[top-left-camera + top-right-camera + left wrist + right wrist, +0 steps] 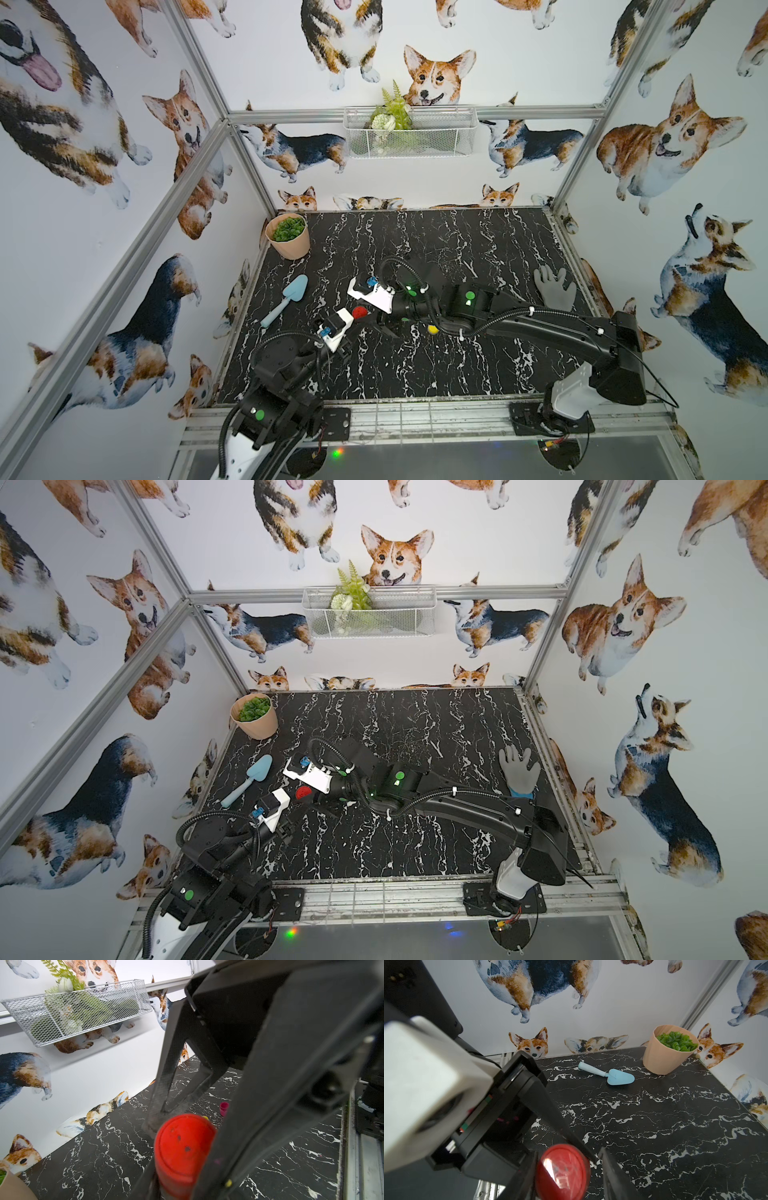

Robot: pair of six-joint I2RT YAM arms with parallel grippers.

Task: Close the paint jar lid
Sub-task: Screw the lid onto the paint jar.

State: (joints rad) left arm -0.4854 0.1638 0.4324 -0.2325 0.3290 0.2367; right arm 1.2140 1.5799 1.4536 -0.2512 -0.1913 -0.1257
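Observation:
A small paint jar stands near the middle of the black marble table, with its red lid (pixel 359 311) (pixel 303 792) on top. My left gripper (pixel 178 1182) comes in from the near left and is shut on the jar just below the lid (pixel 182 1147). My right gripper (pixel 569 1153) reaches in from the right and straddles the lid (pixel 562 1174). It is open: one finger (pixel 527 1176) lies against the lid's rim, while the other finger (pixel 610 1172) stands a little clear of it. The lid and fingers hide most of the jar body.
A blue trowel (pixel 286 299) and a peach pot of greens (pixel 289 237) sit at the back left. A grey glove (pixel 555 289) lies at the right edge. A small yellow piece (pixel 433 329) shows under the right arm and a pink jar (pixel 224 1108) behind it. A wire basket (pixel 409 131) hangs on the back wall.

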